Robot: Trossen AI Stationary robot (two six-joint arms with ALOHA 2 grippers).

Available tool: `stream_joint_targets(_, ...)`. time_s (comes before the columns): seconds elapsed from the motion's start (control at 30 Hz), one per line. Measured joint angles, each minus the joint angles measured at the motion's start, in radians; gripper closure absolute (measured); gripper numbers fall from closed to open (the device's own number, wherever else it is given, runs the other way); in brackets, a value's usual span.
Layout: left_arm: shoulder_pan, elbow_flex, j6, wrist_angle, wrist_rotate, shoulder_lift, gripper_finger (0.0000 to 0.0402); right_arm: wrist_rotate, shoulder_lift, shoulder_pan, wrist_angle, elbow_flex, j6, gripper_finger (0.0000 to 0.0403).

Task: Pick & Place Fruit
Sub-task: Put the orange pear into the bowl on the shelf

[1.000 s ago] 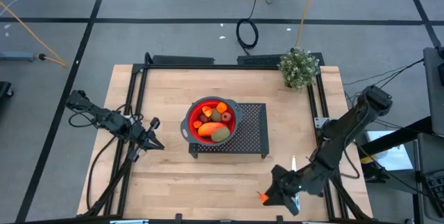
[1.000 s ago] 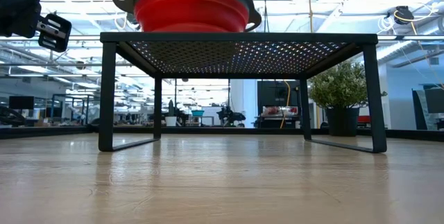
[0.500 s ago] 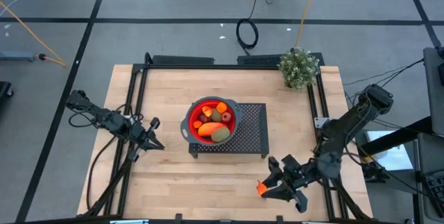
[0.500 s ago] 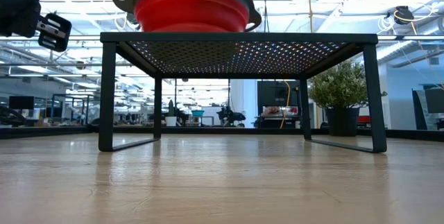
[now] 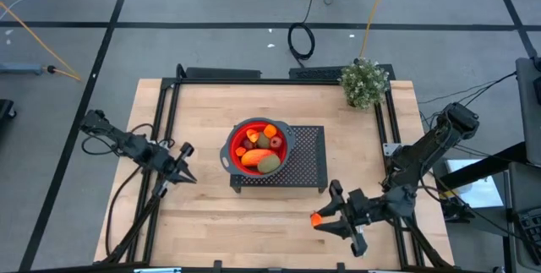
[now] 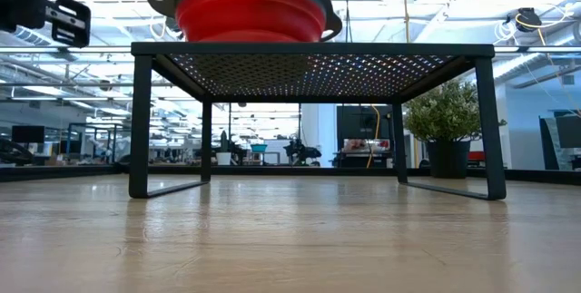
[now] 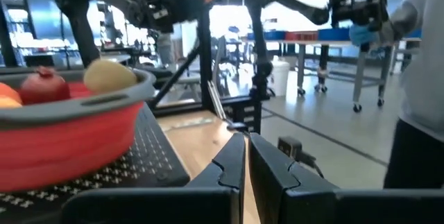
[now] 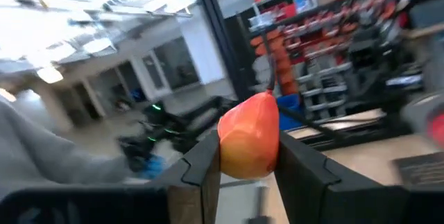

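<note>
A small orange-red fruit sits between the fingers of my right gripper, which is shut on it above the table's near right part, in front of the black rack. On the rack stands a red bowl holding more fruit: a long orange piece, a dark red round one and a brownish-green oval. My left gripper waits shut to the left of the rack, holding nothing. My right gripper pinches the small orange-red fruit by its two opposite sides between the two fingers. The fingers lie about level and point toward the table's left edge. The fruit is lifted clear of the table, its pointed end sticking out past the fingertips.
A bushy potted plant stands at the far right corner. The rack's legs leave open room under its perforated top. Bare wood lies along the near edge and at the left. A person stands beyond the table in the wrist views.
My right gripper has risen higher above the table near the near edge with the orange-red fruit, turned partway, and moved a little toward the rack. The fruit is still lifted clear. My left gripper has tipped up slightly.
</note>
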Motion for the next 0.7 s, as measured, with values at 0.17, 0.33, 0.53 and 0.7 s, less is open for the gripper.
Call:
stream_joint_targets(0.17,0.000,0.001,-0.007,0.021,0.009,0.000,0.0382,0.095,0.000,0.000,-0.014,0.000,-0.221,0.0297)
stream_joint_targets(0.33,0.000,0.001,-0.026,0.020,0.009,0.000,0.0382,0.156,0.000,-0.008,-0.012,0.000,-0.478,0.0295)
stream_joint_targets(0.53,0.000,0.002,-0.034,0.036,0.010,0.000,0.0382,0.155,0.000,-0.050,-0.010,0.000,-0.736,0.0296)
stream_joint_targets(0.7,0.000,0.002,-0.031,0.049,0.009,0.000,0.0382,0.155,0.000,-0.095,-0.010,0.000,-0.837,0.0296)
